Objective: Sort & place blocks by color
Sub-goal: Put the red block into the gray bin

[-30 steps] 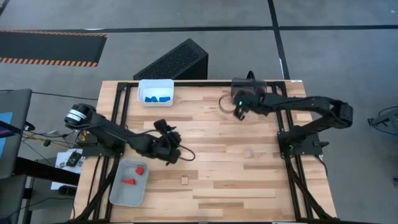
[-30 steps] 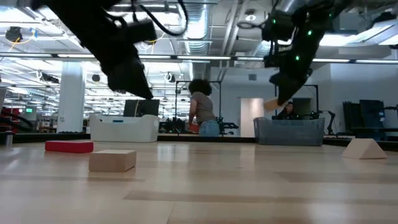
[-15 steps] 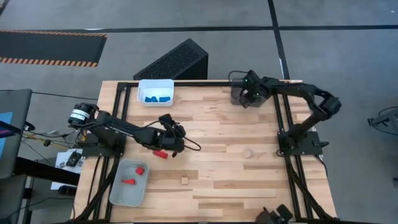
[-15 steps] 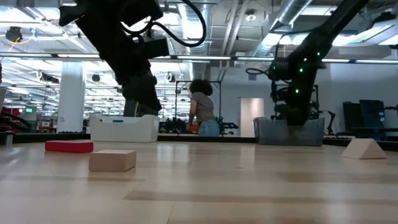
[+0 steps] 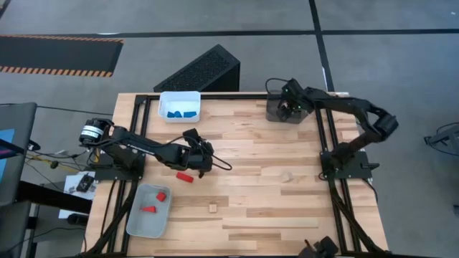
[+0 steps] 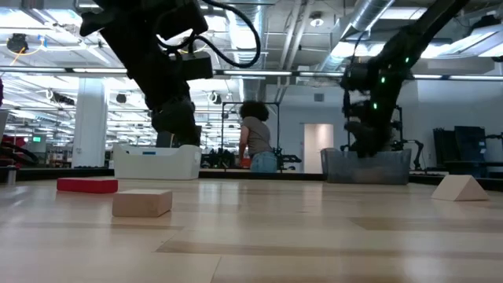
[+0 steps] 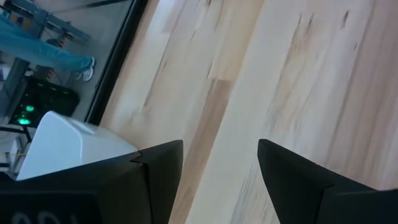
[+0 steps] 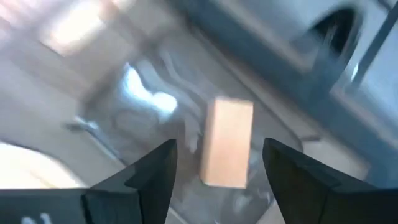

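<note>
**Blocks part-sorted, both grippers spread & empty**

Right gripper (image 5: 289,107) is hovering over dark tinted bin (image 5: 285,111) at far right of table (image 5: 287,208), fingers (image 8: 140,180) spread apart w/ nothing between them; a plain wood block (image 8: 227,142) is lying inside the bin below. Left gripper (image 5: 201,161) is sitting low near table centre-left, fingers (image 7: 155,168) apart, gripping nothing, just beside a red bar (image 5: 185,175) lying on the wood. White bin (image 5: 180,105) at far left is holding blue blocks (image 5: 180,113). Grey bin (image 5: 150,210) at near left is holding two red blocks (image 5: 154,202). Small wood cube (image 5: 212,208) is sitting near centre; another wood block (image 5: 287,176) is lying toward the right. Person (image 6: 254,145) is standing in room beyond.
</note>
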